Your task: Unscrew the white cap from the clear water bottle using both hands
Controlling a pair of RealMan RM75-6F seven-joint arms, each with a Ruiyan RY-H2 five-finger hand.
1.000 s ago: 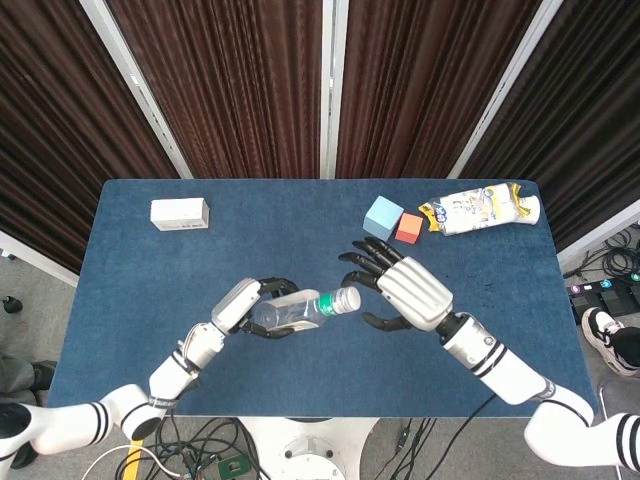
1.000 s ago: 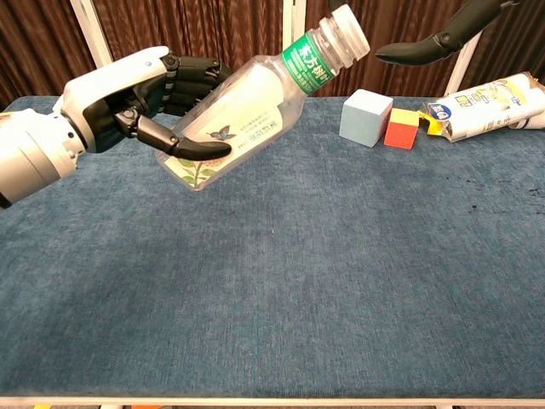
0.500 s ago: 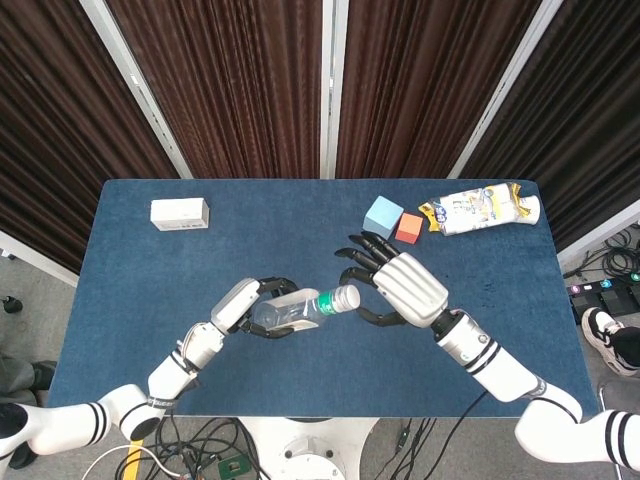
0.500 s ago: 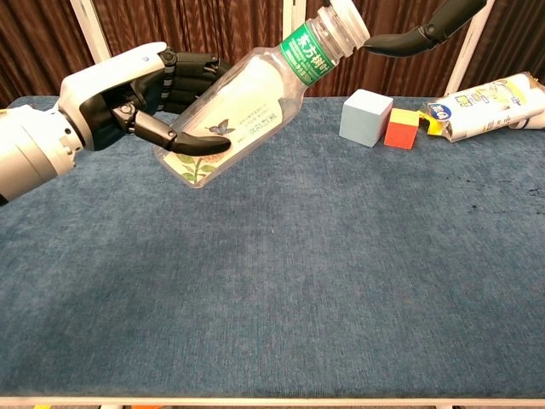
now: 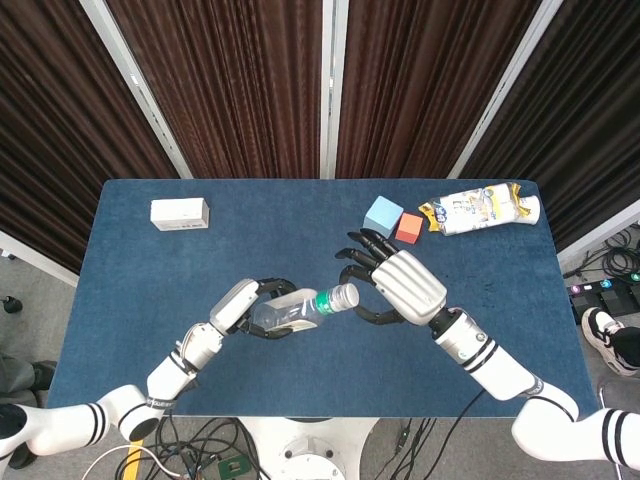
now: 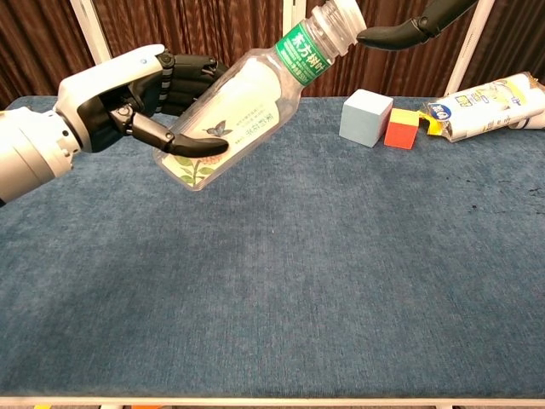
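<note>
1. My left hand [image 6: 115,98] is gripping the bottle [image 6: 234,111] above the blue table [image 6: 341,281], cap [image 5: 346,295] tilted up toward my right.
2. My right hand [image 5: 400,288] is holding nothing, fingers spread just beside the cap.
3. Dark brown curtains [image 5: 240,80] are hanging behind the table.
4. A white box [image 5: 180,213], two blocks [image 5: 394,221] and a snack bag [image 5: 478,209] are lying along the far edge.

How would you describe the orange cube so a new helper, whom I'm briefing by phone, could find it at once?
Start at the blue table and go to its far right corner, where a crumpled snack bag lies. Just left of the bag sit two cubes side by side. The orange cube is the smaller one, nearer the bag; its neighbour, the light blue cube, is larger.
</note>
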